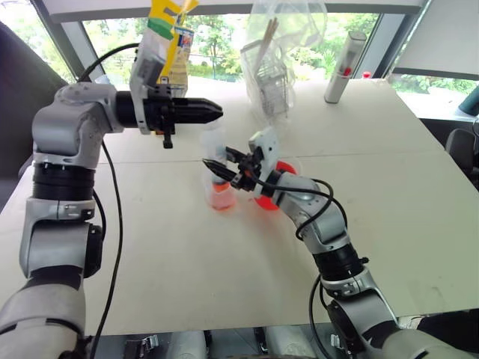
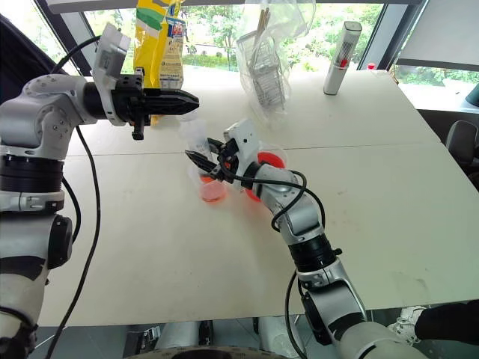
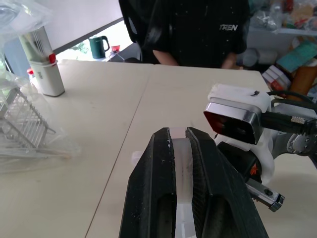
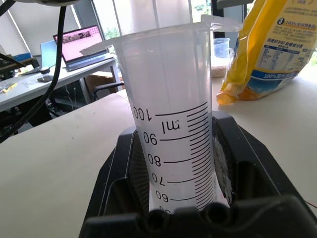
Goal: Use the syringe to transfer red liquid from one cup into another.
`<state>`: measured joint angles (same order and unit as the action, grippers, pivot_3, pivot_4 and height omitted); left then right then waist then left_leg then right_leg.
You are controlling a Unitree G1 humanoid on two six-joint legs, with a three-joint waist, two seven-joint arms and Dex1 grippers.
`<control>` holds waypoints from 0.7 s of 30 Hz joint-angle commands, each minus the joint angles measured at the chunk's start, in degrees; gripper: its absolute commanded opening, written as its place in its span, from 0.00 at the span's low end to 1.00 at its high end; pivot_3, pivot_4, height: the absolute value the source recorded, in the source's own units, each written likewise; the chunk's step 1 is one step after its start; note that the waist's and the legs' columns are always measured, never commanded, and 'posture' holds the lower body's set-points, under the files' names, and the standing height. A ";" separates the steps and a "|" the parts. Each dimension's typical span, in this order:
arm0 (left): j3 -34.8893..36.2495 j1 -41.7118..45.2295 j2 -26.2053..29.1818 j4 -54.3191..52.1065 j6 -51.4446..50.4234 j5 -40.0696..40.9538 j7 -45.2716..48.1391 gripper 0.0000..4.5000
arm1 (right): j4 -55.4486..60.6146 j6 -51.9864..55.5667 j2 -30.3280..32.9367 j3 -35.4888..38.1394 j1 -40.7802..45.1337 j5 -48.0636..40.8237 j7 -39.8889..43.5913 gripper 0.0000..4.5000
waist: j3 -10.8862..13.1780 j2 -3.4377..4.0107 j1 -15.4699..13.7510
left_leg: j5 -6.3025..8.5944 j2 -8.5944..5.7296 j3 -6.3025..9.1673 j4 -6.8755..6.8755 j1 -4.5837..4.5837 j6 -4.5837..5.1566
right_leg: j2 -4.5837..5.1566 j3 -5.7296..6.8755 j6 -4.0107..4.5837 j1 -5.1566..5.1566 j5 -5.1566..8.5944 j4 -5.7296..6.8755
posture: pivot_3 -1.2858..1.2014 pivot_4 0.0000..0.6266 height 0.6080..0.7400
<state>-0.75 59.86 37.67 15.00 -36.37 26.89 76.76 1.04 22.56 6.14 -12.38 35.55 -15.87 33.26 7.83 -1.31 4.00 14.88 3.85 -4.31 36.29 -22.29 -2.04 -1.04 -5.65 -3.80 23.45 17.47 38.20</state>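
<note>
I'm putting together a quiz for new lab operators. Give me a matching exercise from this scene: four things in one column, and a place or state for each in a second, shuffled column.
Things
1. syringe
2. wire rack
3. yellow bag
4. cup under the syringe

Places or states
A. inside a clear plastic bag
B. holds red liquid
C. clamped in the right gripper
D. upright on the table beyond the left gripper

Pairs: 1-C, 2-A, 3-D, 4-B
</note>
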 commanded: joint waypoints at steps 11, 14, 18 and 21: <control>-3.26 -7.16 0.87 -5.98 -0.52 -0.76 -0.55 0.01 | 6.99 0.36 0.96 6.56 8.19 -3.01 -1.71 0.31 | 0.00 0.00 0.00 | 0.00 0.00 0.00 0.00 0.00 0.00 | 0.01 0.00 0.00 0.00 0.00 0.00 | 0.52 0.24 0.99; -3.56 -8.29 1.06 -7.01 -0.74 -0.65 -0.62 0.01 | 7.90 1.44 1.38 7.28 8.37 -3.80 -1.86 0.31 | 0.00 0.00 -0.02 | 0.00 0.00 0.01 0.00 0.00 0.00 | 0.01 0.00 0.00 -0.01 0.00 0.00 | 0.52 0.24 0.99; -3.19 -7.77 1.09 -6.70 -0.65 -0.64 -1.05 0.01 | 8.61 2.60 1.92 7.16 8.21 -3.94 -1.84 0.31 | 0.00 0.00 -0.03 | 0.00 0.00 0.01 0.00 0.00 0.00 | 0.01 0.00 0.00 -0.01 0.00 0.00 | 0.52 0.24 0.99; -1.75 -5.81 0.94 -5.64 -0.54 -0.01 -1.44 0.01 | 8.76 2.88 1.97 6.47 7.45 -3.53 -1.73 0.31 | 0.00 0.00 -0.01 | 0.00 -0.01 0.00 0.00 0.00 0.00 | 0.01 0.00 0.00 0.00 0.00 0.00 | 0.52 0.24 0.99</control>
<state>-0.31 55.31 38.07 8.52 -35.53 27.14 73.53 2.88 28.35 8.26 -12.38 38.35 -17.21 33.99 7.83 -1.31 3.99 14.88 3.85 -4.31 36.29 -22.29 -2.04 -1.04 -5.65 -3.80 23.45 17.47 38.19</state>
